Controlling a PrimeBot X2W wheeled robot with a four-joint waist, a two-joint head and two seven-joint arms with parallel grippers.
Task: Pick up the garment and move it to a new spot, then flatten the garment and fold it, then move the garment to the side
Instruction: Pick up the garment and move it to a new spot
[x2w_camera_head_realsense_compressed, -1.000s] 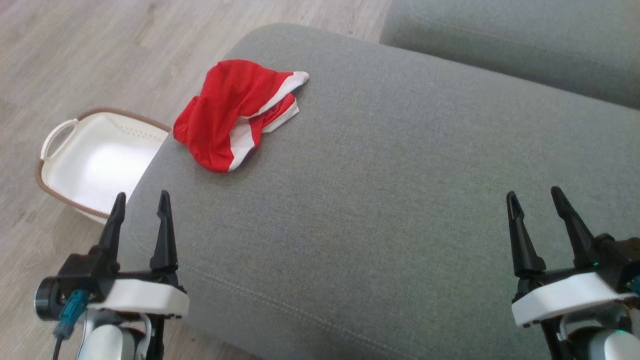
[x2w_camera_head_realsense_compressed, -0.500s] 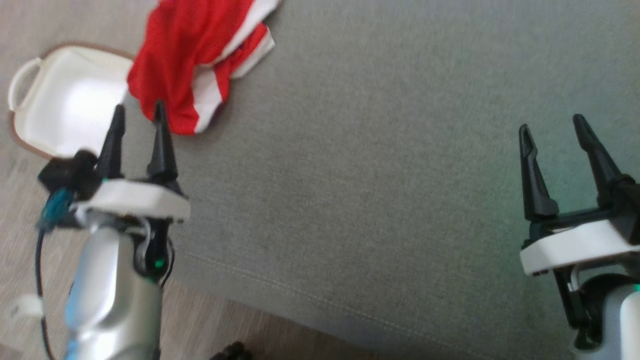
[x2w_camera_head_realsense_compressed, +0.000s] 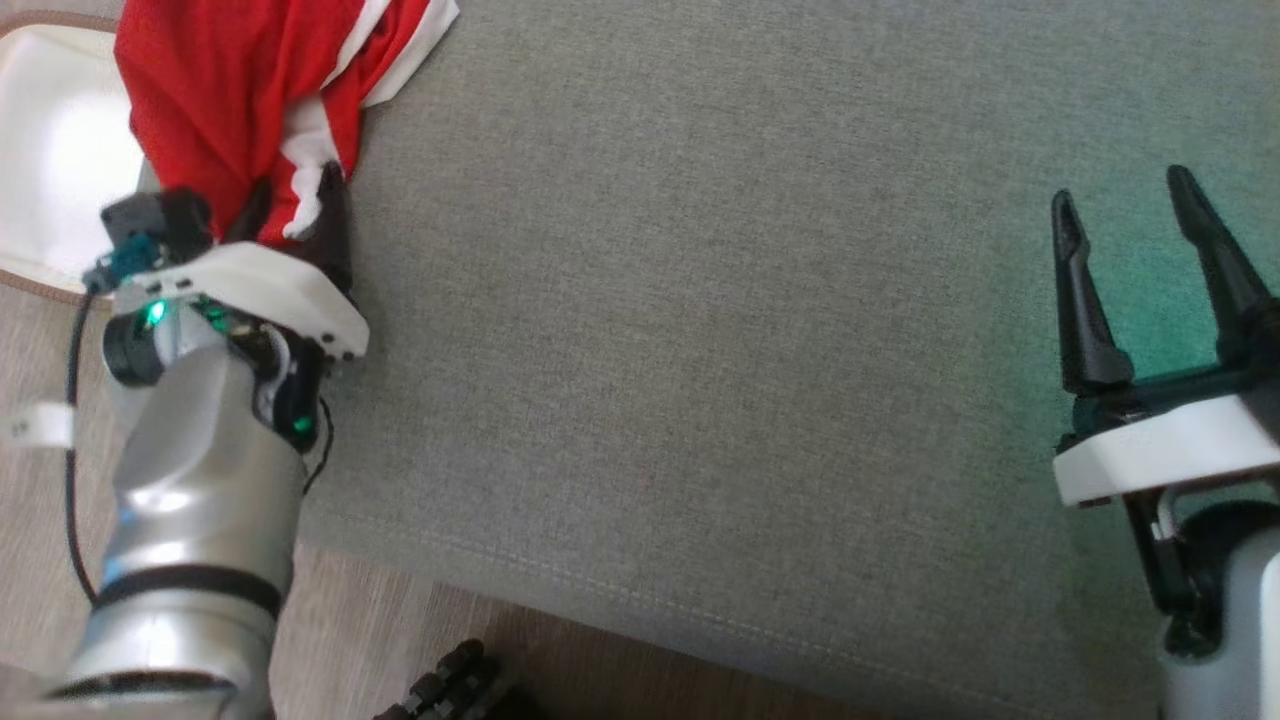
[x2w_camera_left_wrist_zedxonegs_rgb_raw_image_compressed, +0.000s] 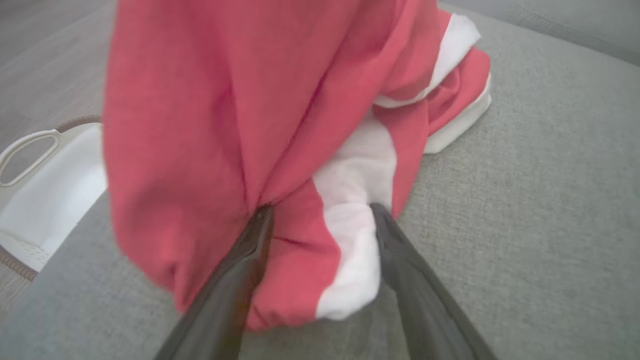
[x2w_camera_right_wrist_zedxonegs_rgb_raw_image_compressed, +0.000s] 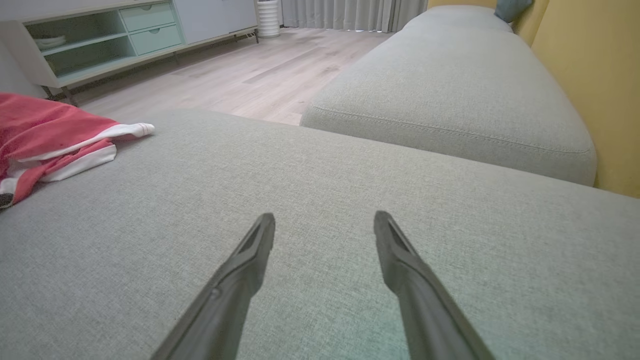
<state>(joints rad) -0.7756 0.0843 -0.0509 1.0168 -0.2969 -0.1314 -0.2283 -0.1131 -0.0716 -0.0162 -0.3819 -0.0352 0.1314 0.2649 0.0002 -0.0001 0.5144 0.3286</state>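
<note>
Reaching forward since a second ago, the left gripper (x2w_camera_head_realsense_compressed: 292, 200) now has its wide-open fingers on either side of the near fold of the garment (x2w_camera_head_realsense_compressed: 210, 90), with red and white cloth lying between them but not pinched. The garment lies crumpled at the left edge of the cushion (x2w_camera_head_realsense_compressed: 700, 350), next to the white basket (x2w_camera_head_realsense_compressed: 50, 150) on the floor. The right gripper (x2w_camera_head_realsense_compressed: 1121, 190) hovers over bare cushion well apart from it, jaws equally wide and empty.

Readable text, labels, brands, numbers, signs: none. Garment (x2w_camera_head_realsense_compressed: 200, 100), cushion (x2w_camera_head_realsense_compressed: 700, 300) and basket (x2w_camera_head_realsense_compressed: 50, 150): plain surfaces, no legible lettering.
</note>
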